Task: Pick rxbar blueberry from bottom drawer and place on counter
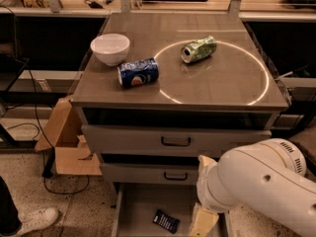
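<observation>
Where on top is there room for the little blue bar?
Front right of the counter, inside the white circle below the green can, is bare. The left is crowded: bowl, Pepsi can. The gripper hangs over the bottom drawer, beside the bar.

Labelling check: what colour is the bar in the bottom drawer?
Dark navy bar, camera view; claw over drawer right side.
</observation>
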`<state>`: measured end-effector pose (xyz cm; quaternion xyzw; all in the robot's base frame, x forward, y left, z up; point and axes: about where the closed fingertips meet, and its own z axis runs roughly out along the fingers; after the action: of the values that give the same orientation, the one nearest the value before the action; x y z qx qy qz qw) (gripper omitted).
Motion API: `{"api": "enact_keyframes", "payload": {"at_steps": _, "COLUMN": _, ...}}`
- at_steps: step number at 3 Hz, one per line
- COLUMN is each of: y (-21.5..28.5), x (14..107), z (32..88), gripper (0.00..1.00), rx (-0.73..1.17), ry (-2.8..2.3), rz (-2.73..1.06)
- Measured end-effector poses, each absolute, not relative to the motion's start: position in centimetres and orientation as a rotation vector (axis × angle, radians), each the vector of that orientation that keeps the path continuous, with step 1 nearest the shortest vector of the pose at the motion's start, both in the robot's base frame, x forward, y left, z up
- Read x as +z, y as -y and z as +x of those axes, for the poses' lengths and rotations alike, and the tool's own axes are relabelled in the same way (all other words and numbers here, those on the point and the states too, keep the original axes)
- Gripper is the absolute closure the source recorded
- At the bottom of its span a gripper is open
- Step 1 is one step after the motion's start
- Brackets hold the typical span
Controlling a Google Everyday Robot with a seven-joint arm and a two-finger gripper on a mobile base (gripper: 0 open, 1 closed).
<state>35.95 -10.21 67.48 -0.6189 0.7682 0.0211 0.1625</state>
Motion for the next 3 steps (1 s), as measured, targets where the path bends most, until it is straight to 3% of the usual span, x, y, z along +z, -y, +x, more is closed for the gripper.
{"api": "enact_keyframes", "payload": {"at_steps": 3, "y": 9.5, "x": 64.6, "z": 36.3, "gripper": 0.00, "rx": 0.078, "ry": -2.202, "rz": -1.717}}
